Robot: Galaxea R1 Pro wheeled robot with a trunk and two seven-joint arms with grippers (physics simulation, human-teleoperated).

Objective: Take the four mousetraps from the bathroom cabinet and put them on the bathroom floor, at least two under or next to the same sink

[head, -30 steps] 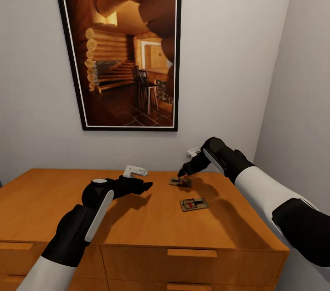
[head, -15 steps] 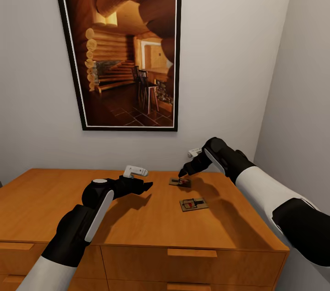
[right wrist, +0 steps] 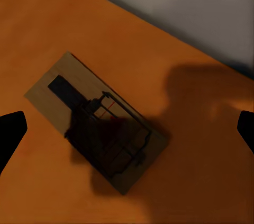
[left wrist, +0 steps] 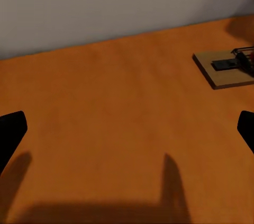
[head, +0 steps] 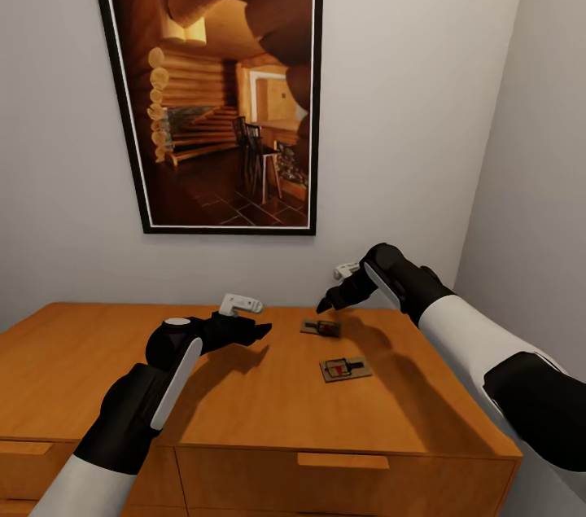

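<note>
Two mousetraps lie on the orange-brown cabinet [head: 244, 403] top. The far mousetrap [head: 320, 327] sits right below my right gripper [head: 325, 308], which hovers open just above it. The right wrist view looks down on that mousetrap [right wrist: 98, 123], which lies between the spread black fingertips [right wrist: 10, 134]. The near mousetrap [head: 345, 369] lies a little closer to the cabinet's front edge. My left gripper [head: 259, 330] is open over bare wood, left of both traps. In the left wrist view a mousetrap [left wrist: 225, 68] lies ahead, off to one side.
A large framed picture [head: 220, 81] hangs on the white wall behind the cabinet. A side wall [head: 537, 175] closes in on the right. Drawer fronts with a bar handle [head: 342, 461] face me below the top.
The whole view has shifted slightly, so the head camera moved. Both grippers stay open and hold their places over the cabinet top; the traps have not moved.
</note>
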